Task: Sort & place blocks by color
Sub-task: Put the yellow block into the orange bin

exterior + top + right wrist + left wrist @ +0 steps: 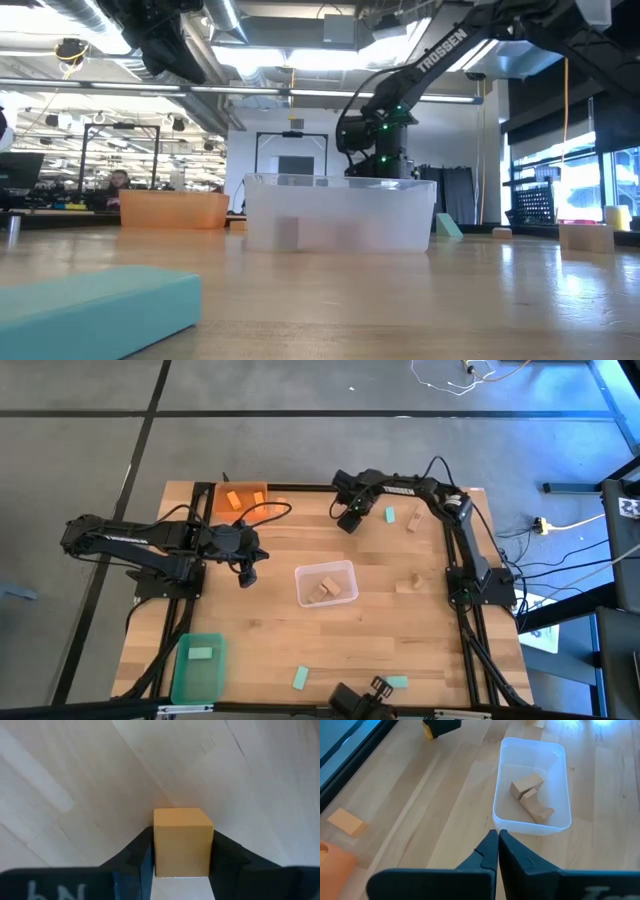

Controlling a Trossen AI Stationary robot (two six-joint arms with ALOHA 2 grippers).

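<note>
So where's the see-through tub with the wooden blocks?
From above, the clear tub sits mid-table between the two arms, holding tan blocks; the shut left gripper is just beside it.

I see my right gripper (349, 520) far on the table, fingers closed around a small orange wooden block (182, 841). My left gripper (247, 576) hovers mid-left, fingers pressed together.

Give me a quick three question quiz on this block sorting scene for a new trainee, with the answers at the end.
1. True or false: the left end effector is shut and empty.
2. What colour block sits between the right end effector fingers?
3. The clear bin holds: A) tan blocks B) green blocks C) nothing.

Key: 1 true. 2 orange. 3 A.
</note>
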